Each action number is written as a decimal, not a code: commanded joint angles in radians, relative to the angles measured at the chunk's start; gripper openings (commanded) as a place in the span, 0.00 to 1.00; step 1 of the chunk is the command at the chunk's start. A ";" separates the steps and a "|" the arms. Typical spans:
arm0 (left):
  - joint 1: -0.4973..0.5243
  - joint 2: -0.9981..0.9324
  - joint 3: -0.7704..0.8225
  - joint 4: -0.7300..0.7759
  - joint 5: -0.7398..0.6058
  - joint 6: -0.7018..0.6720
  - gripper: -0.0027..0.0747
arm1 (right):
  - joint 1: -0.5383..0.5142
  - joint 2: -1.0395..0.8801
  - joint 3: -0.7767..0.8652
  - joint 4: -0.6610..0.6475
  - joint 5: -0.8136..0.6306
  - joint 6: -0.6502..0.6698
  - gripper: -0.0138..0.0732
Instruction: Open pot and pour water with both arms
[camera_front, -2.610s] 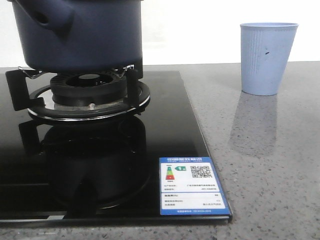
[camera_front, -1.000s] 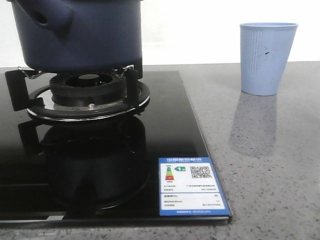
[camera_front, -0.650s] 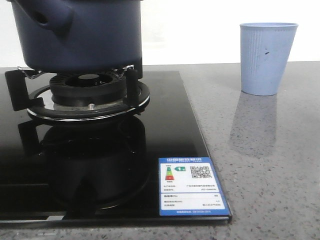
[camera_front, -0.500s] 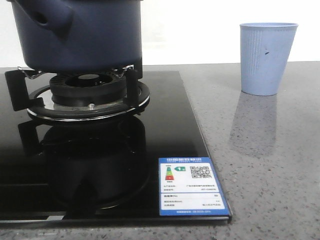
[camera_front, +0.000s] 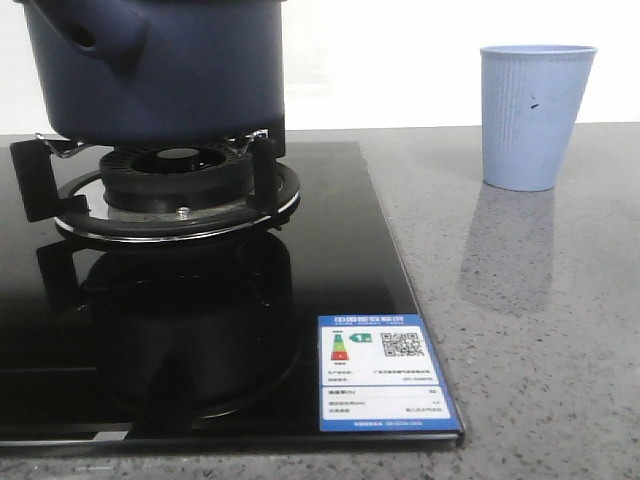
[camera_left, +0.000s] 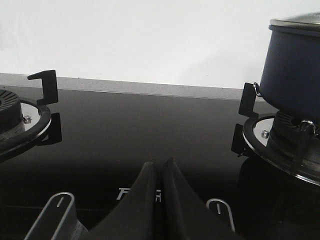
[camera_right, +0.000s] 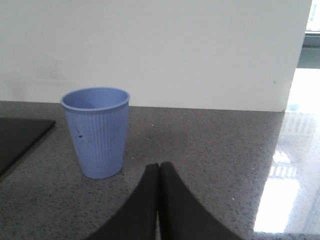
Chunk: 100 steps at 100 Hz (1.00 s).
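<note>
Label: a blue and white energy sticker sits on the near right corner of the black glass hob; it carries a QR code, coloured bars and a green arrow with "1"; the small text is not readable.
Writing on hob: pale letters on the glass just beyond the left tool, partly hidden by it, cannot be read.
Pot: the navy pot stands on the burner grate, its stubby handle towards the left; in the left wrist view a glass lid is on it.
Cup: the light blue ribbed cup stands upright on the grey speckled worktop, well apart from the pot.
Left tool: tips pressed together, grips nothing, above the glass.
Right tool: tips together, grips nothing, near the cup.
Change: nothing is different from the earlier frames.
</note>
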 joint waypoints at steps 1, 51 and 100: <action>0.002 -0.025 0.015 -0.008 -0.072 0.001 0.01 | 0.002 0.015 -0.008 0.349 -0.035 -0.359 0.10; 0.002 -0.025 0.015 -0.008 -0.072 0.001 0.01 | 0.002 -0.302 0.219 0.538 0.023 -0.566 0.10; 0.002 -0.024 0.015 -0.008 -0.070 0.001 0.01 | -0.002 -0.376 0.221 0.538 0.166 -0.562 0.10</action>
